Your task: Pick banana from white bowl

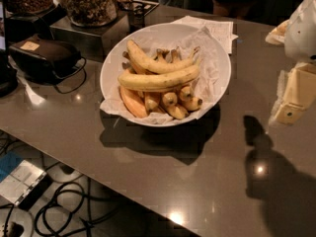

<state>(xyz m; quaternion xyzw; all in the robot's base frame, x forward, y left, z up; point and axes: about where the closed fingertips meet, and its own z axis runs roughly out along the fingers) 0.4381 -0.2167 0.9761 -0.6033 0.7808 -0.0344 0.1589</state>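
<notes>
The white bowl [219,58], lined with crumpled white paper, stands on the brown table [163,181] at centre. A long, fairly straight pale-yellow banana [159,79] lies across the top of the pile in it. A second long, more curved banana [148,60] lies just behind it. Several short orange-yellow bananas [170,102] lie underneath at the front. My gripper [291,102] hangs at the right edge of the camera view, above the table and well to the right of the bowl, touching nothing.
White paper napkins [217,29] lie behind the bowl. Glass jars of snacks [89,4] on a metal stand [89,36] and a dark device with cables [44,58] are at the back left. The table's front edge runs diagonally, with floor cables [64,201] below it.
</notes>
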